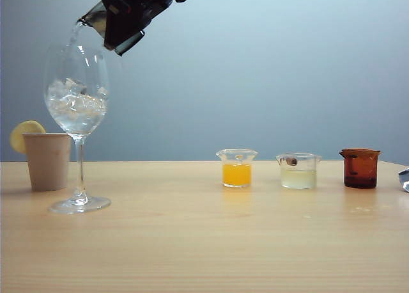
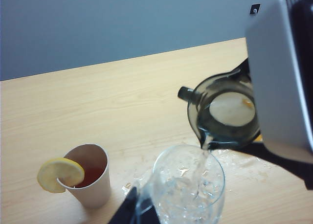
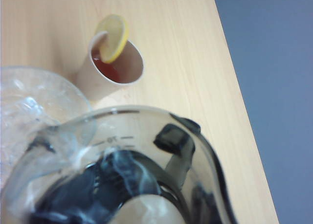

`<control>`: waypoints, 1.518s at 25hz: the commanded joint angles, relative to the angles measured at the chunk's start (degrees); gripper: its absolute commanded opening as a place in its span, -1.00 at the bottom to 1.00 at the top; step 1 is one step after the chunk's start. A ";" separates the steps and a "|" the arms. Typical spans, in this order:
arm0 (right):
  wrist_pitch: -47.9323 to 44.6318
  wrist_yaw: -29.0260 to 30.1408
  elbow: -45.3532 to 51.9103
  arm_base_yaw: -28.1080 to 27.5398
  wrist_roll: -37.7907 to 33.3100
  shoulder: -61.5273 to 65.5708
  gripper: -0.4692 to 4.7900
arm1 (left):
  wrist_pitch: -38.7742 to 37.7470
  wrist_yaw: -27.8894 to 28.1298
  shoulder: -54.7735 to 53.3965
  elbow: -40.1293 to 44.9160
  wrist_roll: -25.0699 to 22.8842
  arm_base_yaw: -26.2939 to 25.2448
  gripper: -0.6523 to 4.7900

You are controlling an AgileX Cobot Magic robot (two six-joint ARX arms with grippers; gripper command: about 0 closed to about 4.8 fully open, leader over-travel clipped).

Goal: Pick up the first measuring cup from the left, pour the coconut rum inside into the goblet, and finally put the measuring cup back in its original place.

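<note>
The smoky grey-green first measuring cup is tipped steeply, lip down, above the goblet's rim. My right gripper has reached across to the left and is shut on it. A thin clear stream of coconut rum falls from the lip into the goblet. The goblet stands upright on the table with ice in its bowl. My left gripper is held up in front of the goblet. Its dark fingers are close together and hold nothing.
A beige paper cup with a lemon slice stands just left of the goblet. Further right stand in a row an orange-filled cup, a pale cloudy one and an amber-brown one. A silvery object pokes in at the right edge.
</note>
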State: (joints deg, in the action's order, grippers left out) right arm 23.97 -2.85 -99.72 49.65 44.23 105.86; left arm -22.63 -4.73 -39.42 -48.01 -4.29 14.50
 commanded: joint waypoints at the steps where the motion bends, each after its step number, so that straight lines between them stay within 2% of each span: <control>1: -1.01 -0.59 -0.61 0.07 0.66 -0.48 0.17 | 0.44 0.00 0.13 -0.39 -0.17 -0.04 -0.78; 12: -0.04 -3.15 -0.61 0.09 1.46 -0.48 0.17 | 0.44 0.00 0.13 -0.39 -0.17 -0.04 -0.78; 38: -1.53 -9.25 -0.61 1.99 10.99 -0.44 0.16 | 0.44 0.00 0.11 -0.39 -0.17 -0.07 -0.78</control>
State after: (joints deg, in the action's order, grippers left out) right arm 24.25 -10.81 -99.81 51.51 54.19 105.86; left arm -22.61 -4.73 -39.42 -48.01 -4.29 14.50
